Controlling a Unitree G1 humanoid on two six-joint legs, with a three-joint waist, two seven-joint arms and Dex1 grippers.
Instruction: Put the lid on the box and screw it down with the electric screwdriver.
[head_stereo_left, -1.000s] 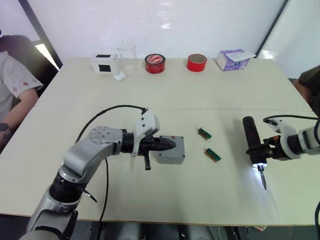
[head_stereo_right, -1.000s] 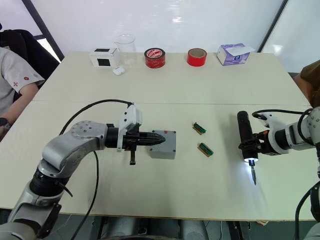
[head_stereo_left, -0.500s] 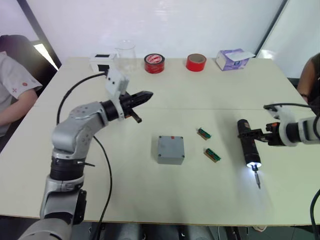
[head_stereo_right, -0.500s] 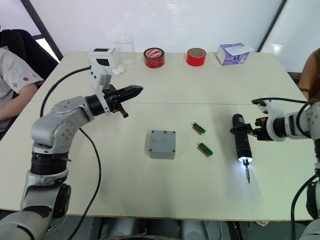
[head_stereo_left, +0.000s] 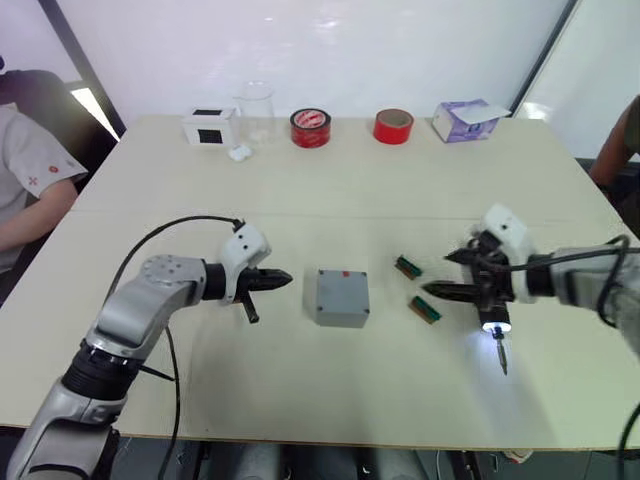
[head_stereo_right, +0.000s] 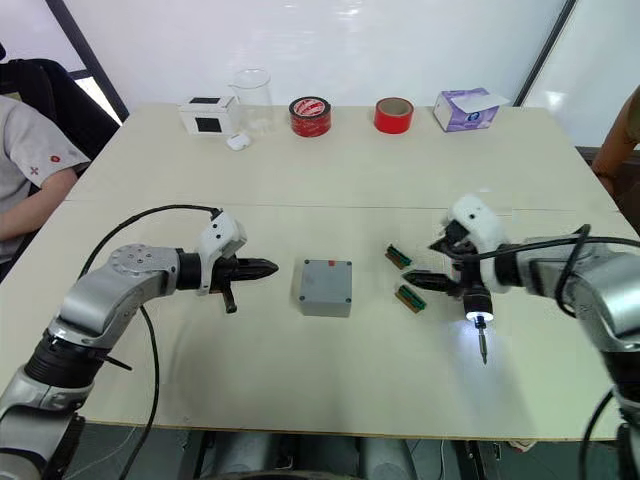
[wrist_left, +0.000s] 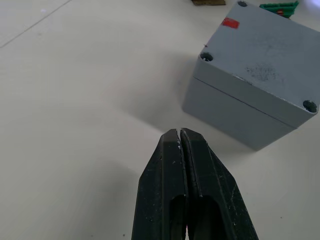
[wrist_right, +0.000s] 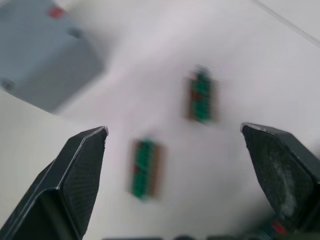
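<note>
The box is sitting mid-table with the lid resting on top, red mark showing. The left gripper is pointing at it from just beside, fingers pressed together and empty. The right gripper is spreading wide over two green circuit boards lying between it and the box. The electric screwdriver is lying beneath that gripper, light glowing. Tape rolls are lining the far edge.

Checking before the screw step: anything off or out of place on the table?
One thing: the electric screwdriver lies loose on the table with its tip light on, beside the open right gripper, not held. The lid sits square on the box. The left gripper is shut, short of the box.
</note>
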